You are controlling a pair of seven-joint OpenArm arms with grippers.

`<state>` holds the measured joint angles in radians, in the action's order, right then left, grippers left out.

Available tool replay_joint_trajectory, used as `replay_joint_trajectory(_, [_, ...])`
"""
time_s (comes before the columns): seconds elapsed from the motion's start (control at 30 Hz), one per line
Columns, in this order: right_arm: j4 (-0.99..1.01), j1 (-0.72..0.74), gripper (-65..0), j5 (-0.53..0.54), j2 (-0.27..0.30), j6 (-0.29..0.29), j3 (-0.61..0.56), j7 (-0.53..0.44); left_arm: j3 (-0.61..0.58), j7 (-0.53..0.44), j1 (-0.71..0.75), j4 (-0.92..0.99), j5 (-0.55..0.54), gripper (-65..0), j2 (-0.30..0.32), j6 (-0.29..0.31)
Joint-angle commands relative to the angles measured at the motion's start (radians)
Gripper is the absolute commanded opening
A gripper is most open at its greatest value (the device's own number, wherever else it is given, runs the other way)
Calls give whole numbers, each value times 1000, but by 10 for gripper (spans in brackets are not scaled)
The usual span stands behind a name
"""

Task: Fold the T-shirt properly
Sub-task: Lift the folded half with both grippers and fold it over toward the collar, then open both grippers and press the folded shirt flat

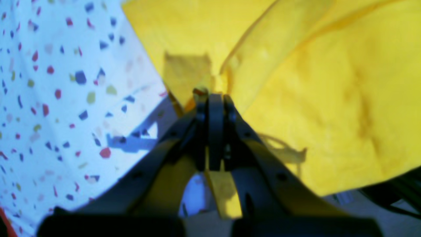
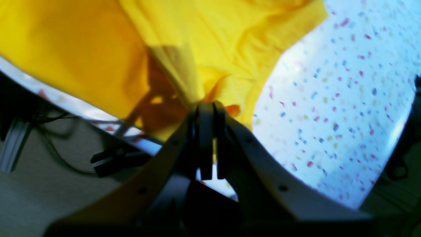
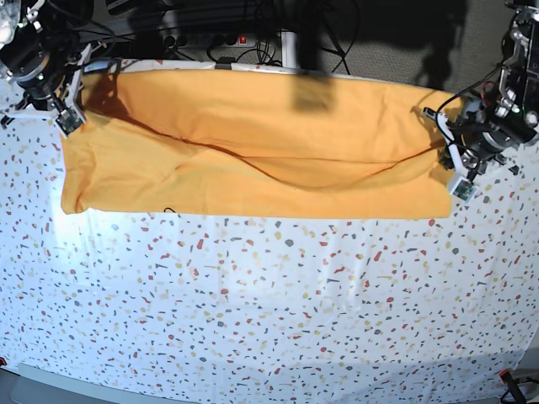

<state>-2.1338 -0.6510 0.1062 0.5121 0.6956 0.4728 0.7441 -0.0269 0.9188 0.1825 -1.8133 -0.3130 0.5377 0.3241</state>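
Observation:
The orange-yellow T-shirt (image 3: 253, 168) lies stretched sideways across the far part of the table, folded over lengthwise with a sagging upper layer. No lettering shows. My left gripper (image 3: 445, 143) is at the shirt's right end, shut on its edge. In the left wrist view the gripper (image 1: 213, 95) pinches yellow fabric (image 1: 329, 98). My right gripper (image 3: 72, 108) is at the shirt's far left corner, shut on the cloth. In the right wrist view the gripper (image 2: 207, 105) clamps a bunched fold of the shirt (image 2: 82, 49).
The white speckled tablecloth (image 3: 253, 303) covers the table in front of the shirt. Cables and a power strip (image 3: 210, 38) lie behind the far table edge. A black clamp (image 2: 118, 159) sits at the table edge, with floor (image 2: 33, 191) beyond.

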Motion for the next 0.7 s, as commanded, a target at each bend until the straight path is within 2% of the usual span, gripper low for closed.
replay_joint_trajectory(0.0, [-18,-1,-650,-5,14,3,23,-3,8,-18,-4,-19,16,-650,18,-3])
replay_joint_trajectory(0.2, [-18,-1,-650,6,14,3,95,3,8,-18,5,-19,51,-650,17,-4])
replay_joint_trajectory(0.3, [-18,-1,-650,18,14,3,99,3,8,-17,6,-19,51,-650,17,-4])
replay_joint_trajectory(0.43, [-18,0,-650,89,14,3,99,3,8,-17,6,-19,51,-650,17,-4])
replay_joint_trajectory(0.67, [-18,0,-650,89,14,3,99,1,8,-13,5,-19,51,-650,17,-26])
